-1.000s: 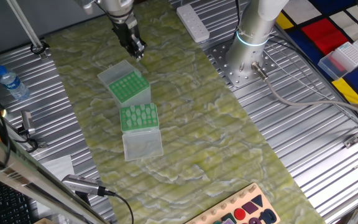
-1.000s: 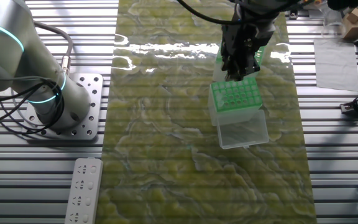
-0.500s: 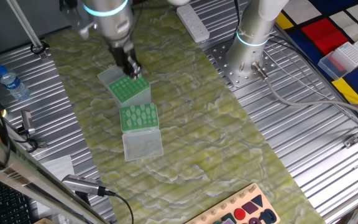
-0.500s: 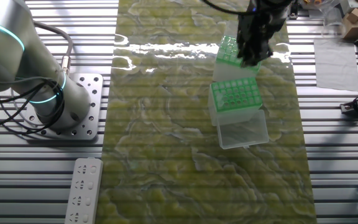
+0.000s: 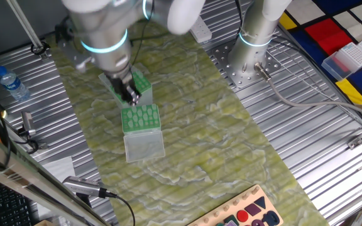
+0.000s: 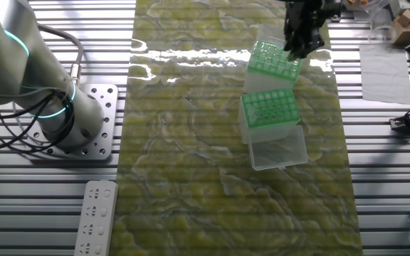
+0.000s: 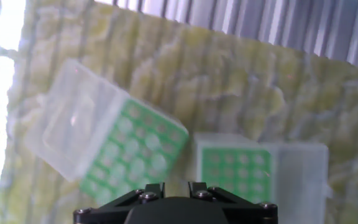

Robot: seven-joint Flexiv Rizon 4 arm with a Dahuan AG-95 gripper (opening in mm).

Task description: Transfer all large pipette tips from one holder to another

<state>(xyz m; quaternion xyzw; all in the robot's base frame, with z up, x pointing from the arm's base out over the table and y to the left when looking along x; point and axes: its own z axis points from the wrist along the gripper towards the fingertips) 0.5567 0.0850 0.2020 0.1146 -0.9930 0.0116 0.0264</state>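
Two small clear holders stand close together on the green mat. The nearer holder [image 5: 141, 117] shows rows of pale round tops, the large pipette tips [image 5: 142, 115]. Its lid [image 5: 144, 145] lies open in front. The farther holder [image 5: 141, 86] is half hidden behind my gripper [image 5: 129, 95], which hangs well above it with the fingers close together. In the other fixed view my gripper [image 6: 299, 47] is at the right edge of the farther holder [image 6: 271, 60], behind the nearer holder [image 6: 268, 112]. The hand view shows both holders [image 7: 135, 155] [image 7: 237, 165] below my gripper [image 7: 176, 186]. Nothing shows between the fingers.
A water bottle [image 5: 10, 83] stands at the left on the ribbed metal table. A white power strip [image 5: 195, 24] and the arm's base [image 5: 251, 56] are at the back. A wooden shape board [image 5: 247, 213] lies at the front edge. A clear rack [image 5: 354, 58] sits far right.
My gripper has come down from above the mat's far end to the farther holder. Seen from the other side, it moved back and to the right. The holders stayed put.
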